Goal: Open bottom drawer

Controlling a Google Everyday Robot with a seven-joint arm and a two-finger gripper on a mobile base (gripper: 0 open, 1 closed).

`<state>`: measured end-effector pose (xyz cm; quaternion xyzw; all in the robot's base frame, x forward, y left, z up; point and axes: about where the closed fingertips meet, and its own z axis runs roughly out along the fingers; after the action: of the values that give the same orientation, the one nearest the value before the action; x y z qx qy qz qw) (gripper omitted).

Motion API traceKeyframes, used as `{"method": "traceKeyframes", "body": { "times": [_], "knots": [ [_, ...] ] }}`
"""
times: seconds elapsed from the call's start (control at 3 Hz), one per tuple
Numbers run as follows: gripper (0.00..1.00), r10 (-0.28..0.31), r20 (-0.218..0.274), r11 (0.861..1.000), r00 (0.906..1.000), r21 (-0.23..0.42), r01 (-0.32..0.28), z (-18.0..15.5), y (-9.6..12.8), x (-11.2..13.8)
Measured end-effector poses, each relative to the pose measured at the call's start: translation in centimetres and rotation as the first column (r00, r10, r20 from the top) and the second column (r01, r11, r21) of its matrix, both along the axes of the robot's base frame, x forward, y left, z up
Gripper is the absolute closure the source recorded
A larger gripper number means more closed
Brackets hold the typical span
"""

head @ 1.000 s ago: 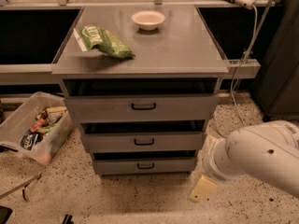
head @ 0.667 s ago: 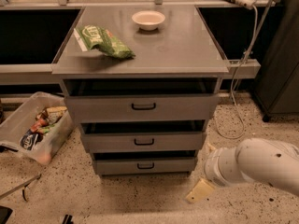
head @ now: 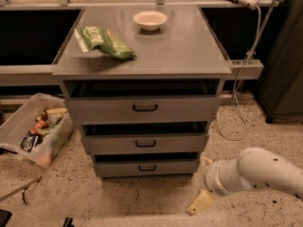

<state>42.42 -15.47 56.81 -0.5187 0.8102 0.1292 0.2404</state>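
Standing of the jaws: wide apart, nothing held between them; one cream finger [head: 200,203] pointed down towards the floor, the other showed only its tip higher up, near the cabinet's lower right corner.
Gripper [head: 198,185]: low at the right of the cabinet, just above the floor, apart from every drawer front.
Arm [head: 258,173]: a thick white limb that came in from the right edge and ended at the wrist behind the gripper.
Bottom drawer [head: 165,167]: lowest of three grey fronts, to the left of the gripper, with a dark slot above its front; untouched.
Handle [head: 147,167]: a small black loop at the centre of the bottom drawer, well left of the gripper.
Middle drawer [head: 175,143]: directly above, wider, with the same black loop.
Top drawer [head: 180,109]: widest front, a dark gap above it.
Cabinet top [head: 189,46]: flat grey surface that carried a green bag [head: 105,42] at the left and a white bowl [head: 150,19] near the back.
Plastic bin [head: 19,122]: on the floor at the left of the cabinet, tilted, with packets inside.
Cable [head: 239,112]: hung down at the right and looped on the speckled floor [head: 132,197].
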Motion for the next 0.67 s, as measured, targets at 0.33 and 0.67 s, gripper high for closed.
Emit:
{"method": "traceKeyframes", "body": {
  "times": [0.33,0.67],
  "knots": [
    [0.0,-0.001,0.002,1.0,1.0,-0.001,0.001,0.1,0.0,0.0],
    [0.0,0.006,-0.019,0.999,0.9998,0.038,-0.005,-2.6,0.4,0.0]
  ]
}}
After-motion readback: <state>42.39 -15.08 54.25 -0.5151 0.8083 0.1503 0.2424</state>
